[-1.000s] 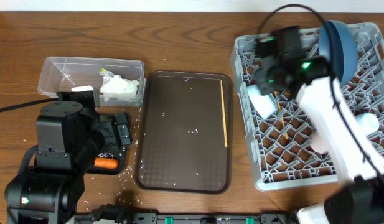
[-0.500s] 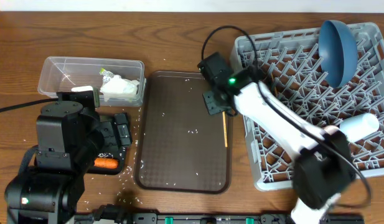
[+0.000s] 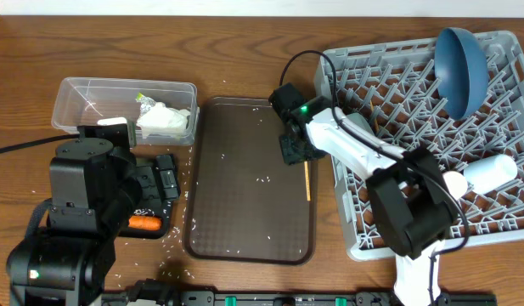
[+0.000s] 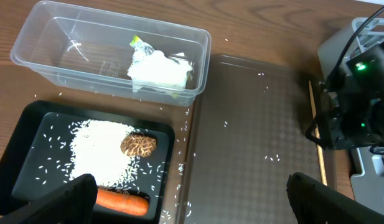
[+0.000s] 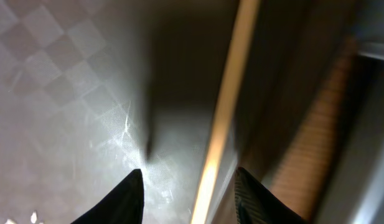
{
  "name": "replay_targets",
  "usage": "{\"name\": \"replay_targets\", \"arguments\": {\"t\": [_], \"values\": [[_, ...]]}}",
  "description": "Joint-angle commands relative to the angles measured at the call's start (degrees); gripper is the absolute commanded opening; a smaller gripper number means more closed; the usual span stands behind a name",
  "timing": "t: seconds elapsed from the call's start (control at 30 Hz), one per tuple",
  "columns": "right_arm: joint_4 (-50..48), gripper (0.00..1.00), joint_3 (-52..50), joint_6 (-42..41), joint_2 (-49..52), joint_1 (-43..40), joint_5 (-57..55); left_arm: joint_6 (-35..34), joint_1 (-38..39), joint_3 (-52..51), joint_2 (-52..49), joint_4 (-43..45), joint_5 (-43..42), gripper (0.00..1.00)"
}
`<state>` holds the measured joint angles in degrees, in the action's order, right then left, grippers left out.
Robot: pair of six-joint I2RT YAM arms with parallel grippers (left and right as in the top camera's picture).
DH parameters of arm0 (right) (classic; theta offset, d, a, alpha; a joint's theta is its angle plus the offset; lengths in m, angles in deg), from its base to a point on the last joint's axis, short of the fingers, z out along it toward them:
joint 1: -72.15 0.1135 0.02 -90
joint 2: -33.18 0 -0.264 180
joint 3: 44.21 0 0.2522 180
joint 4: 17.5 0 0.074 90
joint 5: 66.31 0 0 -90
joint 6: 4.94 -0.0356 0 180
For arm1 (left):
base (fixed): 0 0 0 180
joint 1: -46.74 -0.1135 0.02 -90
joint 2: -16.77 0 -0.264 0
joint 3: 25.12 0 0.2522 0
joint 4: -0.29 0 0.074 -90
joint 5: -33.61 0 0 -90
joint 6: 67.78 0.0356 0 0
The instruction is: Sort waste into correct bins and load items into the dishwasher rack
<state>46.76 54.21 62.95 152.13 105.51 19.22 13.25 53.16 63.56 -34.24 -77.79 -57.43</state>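
My right gripper (image 3: 295,146) is open and low over the brown serving tray's right edge. In the right wrist view (image 5: 195,199) its jaws straddle a wooden chopstick (image 5: 226,118) without closing on it. The chopstick (image 3: 307,180) lies along that edge. My left gripper (image 4: 198,202) is open and empty above the black tray (image 4: 20,155), which holds rice (image 4: 98,146), a brown lump (image 4: 137,144) and a carrot (image 4: 120,200). The clear tub (image 4: 30,46) holds crumpled wrappers (image 4: 157,68). The grey rack (image 3: 397,102) holds the dark-blue bowl (image 3: 461,59) and a pale cup (image 3: 493,170).
The dark-brown serving tray (image 3: 245,187) sits between the bins and the rack, with a few rice grains on it. Loose rice (image 3: 172,238) lies on the wood by the black tray. My left arm (image 3: 79,204) covers part of the black tray from overhead.
My right arm has swung left out of the rack and come down at the serving tray's right edge, over the chopstick. The left arm has not moved.
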Motion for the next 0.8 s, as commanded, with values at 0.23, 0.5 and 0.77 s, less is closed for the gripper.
{"name": "replay_targets", "arguments": {"t": [0.23, 0.5, 0.77], "values": [[-0.3, 0.01, 0.7, 3.3, 2.3, -0.7, 3.3, 0.6, -0.4, 0.3, 0.1, -0.2, 0.9, 0.98], [1.2, 0.01, 3.2, 12.2, -11.9, -1.3, 2.8, 0.6, -0.4, 0.3, 0.1, -0.2, 0.9, 0.98], [1.4, 0.01, 3.5, 19.1, -28.1, -10.6, -6.8, 0.6, -0.4, 0.3, 0.1, -0.2, 0.9, 0.98]]}}
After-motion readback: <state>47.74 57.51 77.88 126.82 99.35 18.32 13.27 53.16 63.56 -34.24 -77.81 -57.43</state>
